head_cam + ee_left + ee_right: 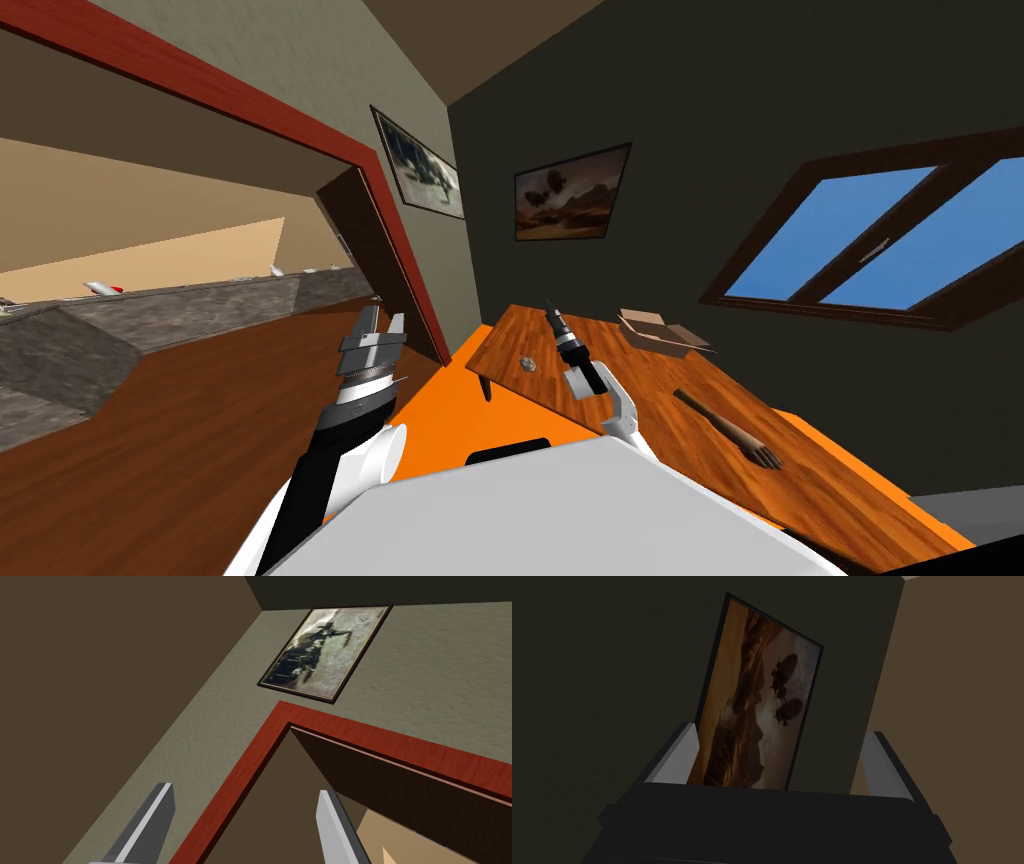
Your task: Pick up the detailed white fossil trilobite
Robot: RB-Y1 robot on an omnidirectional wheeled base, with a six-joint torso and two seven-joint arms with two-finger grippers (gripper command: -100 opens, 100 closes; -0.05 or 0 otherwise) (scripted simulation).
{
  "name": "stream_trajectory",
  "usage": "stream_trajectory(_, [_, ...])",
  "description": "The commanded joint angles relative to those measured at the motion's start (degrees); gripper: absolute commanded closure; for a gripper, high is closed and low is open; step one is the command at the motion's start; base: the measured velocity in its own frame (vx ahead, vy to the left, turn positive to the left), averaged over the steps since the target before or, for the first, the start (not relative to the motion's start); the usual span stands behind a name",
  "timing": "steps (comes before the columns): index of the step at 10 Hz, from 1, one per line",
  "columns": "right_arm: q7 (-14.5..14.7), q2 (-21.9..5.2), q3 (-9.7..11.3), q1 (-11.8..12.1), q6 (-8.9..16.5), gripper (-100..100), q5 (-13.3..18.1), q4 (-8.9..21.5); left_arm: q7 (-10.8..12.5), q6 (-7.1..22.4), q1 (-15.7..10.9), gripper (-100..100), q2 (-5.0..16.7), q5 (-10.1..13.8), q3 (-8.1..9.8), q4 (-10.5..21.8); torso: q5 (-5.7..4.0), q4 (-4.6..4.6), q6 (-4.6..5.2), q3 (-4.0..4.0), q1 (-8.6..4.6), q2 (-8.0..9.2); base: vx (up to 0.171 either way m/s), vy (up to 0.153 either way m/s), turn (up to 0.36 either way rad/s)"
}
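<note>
One trilobite (527, 363) — near right jaws

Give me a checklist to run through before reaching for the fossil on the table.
1. Target fossil found: ok, a small grey lump on the table.
2. Room around it: ok, box and wooden hand lie apart from it.
3. Opening of right end effector: ok, fingers apart.
4. Its aim: not ok, it points up at a wall picture, not at the fossil.
5. Parking of left end effector: ok, raised beside the door frame, open.
</note>
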Motion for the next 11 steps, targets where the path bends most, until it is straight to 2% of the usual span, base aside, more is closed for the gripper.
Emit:
stream_trajectory(1, [1.66, -1.42, 1.18, -2.86, 1.97, -100, 1.71, 2.86, 0.0, 0.0, 0.0, 0, 0.0, 0.0, 0.0, 0.0, 0.0, 0.0, 0.0, 0.0, 0.0, 0.0, 0.043, 0.138, 0.272])
stream_trajectory(2, [1.66, -1.42, 1.18, -3.05, 1.97, -100, 1.71, 3.9, 0.0, 0.0, 0.0, 0, 0.0, 0.0, 0.0, 0.0, 0.03, 0.0, -0.01, 0.01, 0.11, 0.02, 0.022, 0.089, 0.078])
stream_trajectory(3, [2.88, -1.88, 2.18, -5.1, 3.18, -100, 3.02, 5.36, 0.0, 0.0, 0.0, 0, 0.0, 0.0, 0.01, 0.0, 0.0, 0.01, 0.05, 0.05, -0.05, 0.1, 0.03, 0.089, 0.179])
stream_trajectory(4, [2.88, -1.88, 2.18, -5.1, 3.18, -100, 3.02, 6.72, 0.0, 0.0, 0.0, 0, 0.0, 0.0, 0.0, 0.0, 0.0, 0.02, 0.01, 0.05, -0.05, 0.09, 0.034, 0.062, 0.091])
stream_trajectory(5, [4.12, -2.31, 3.23, -7.06, 4.45, -100, 4.38, 8.3, 0.0, 0.0, 0.0, 0, 0.0, 0.0, 0.01, 0.0, -0.02, 0.02, 0.06, 0.06, -0.16, 0.11, 0.029, 0.07, 0.146])
stream_trajectory(6, [4.12, -2.31, 3.23, -7.06, 4.45, -100, 4.38, 9.78, 0.0, 0.0, 0.0, 0, 0.0, 0.0, 0.0, 0.0, -0.02, 0.02, 0.02, 0.06, -0.13, 0.11, 0.028, 0.058, 0.107])
stream_trajectory(7, [5.36, -2.73, 4.34, -8.92, 5.77, -100, 5.76, 11.76, 0.0, 0.0, 0.0, 0, 0.0, 0.0, 0.01, 0.0, -0.03, 0.02, 0.06, 0.07, -0.18, 0.13, 0.037, 0.068, 0.184])
stream_trajectory(8, [5.36, -2.73, 4.34, -8.92, 5.77, -100, 5.76, 12.9, 0.0, 0.0, 0.0, 0, 0.0, 0.0, 0.0, 0.0, -0.03, 0.02, 0.03, 0.06, -0.14, 0.11, 0.033, 0.062, 0.081])
stream_trajectory(9, [6.6, -3.13, 5.49, -10.65, 7.14, -100, 7.17, 15.09, 0.0, 0.0, 0.01, 0, 0.0, 0.0, 0.01, 0.0, -0.03, 0.02, 0.07, 0.06, -0.17, 0.12, 0.043, 0.082, 0.159])
stream_trajectory(10, [6.6, -3.13, 5.49, -10.65, 7.14, -100, 7.17, 16.14, 0.0, 0.0, 0.0, 0, 0.0, 0.0, 0.0, 0.0, -0.01, 0.02, 0.03, 0.05, -0.1, 0.09, 0.031, 0.072, 0.107])
stream_trajectory(11, [7.83, -3.54, 6.68, -12.25, 8.56, -100, 8.6, 17.85, 0.0, 0.0, 0.0, 0, 0.0, 0.0, 0.01, 0.0, -0.02, 0.02, 0.06, 0.07, -0.13, 0.14, 0.025, 0.082, 0.168])
